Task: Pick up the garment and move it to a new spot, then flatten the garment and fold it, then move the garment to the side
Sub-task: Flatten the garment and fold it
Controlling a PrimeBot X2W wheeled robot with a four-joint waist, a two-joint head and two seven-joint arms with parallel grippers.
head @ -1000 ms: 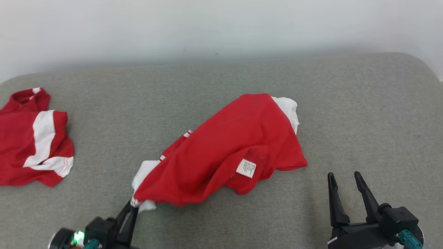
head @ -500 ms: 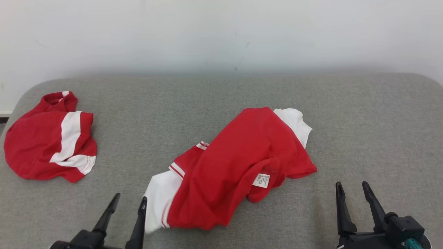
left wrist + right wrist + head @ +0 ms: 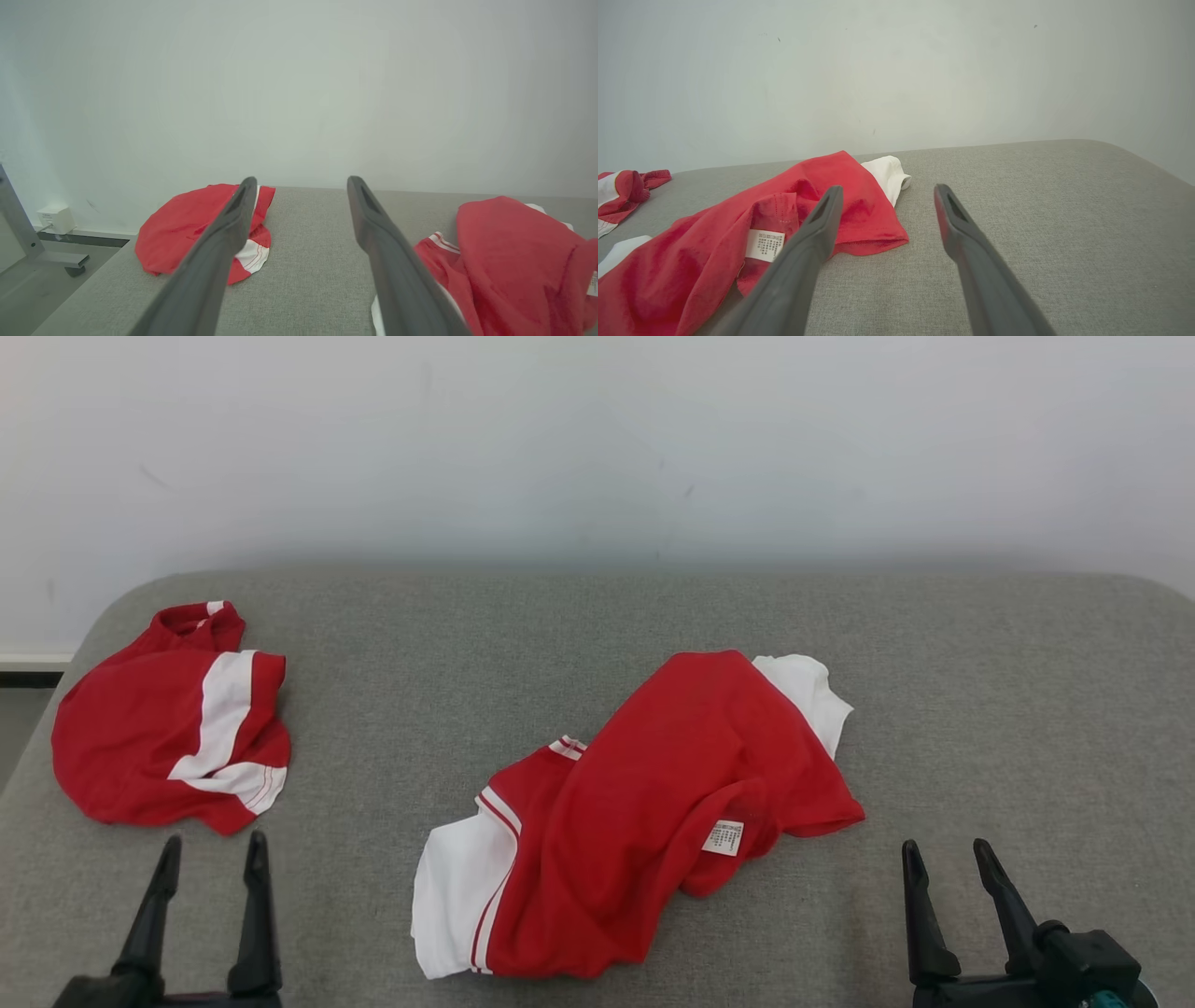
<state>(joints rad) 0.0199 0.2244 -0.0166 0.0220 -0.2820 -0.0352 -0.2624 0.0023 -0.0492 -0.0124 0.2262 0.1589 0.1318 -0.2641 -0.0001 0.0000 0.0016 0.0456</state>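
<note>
— Where is the garment (image 3: pixel 644 821)?
— It lies crumpled in the middle of the grey mat (image 3: pixel 980 691), red and white, with its tag facing up.
— Is anything holding it?
— No. The left gripper (image 3: pixel 213 840) and the right gripper (image 3: pixel 945 847) are on each side of it. Their fingers are wide apart and hold nothing.

white care tag (image 3: pixel 724 837) on the red garment (image 3: pixel 653 803): print too small to read.
</note>
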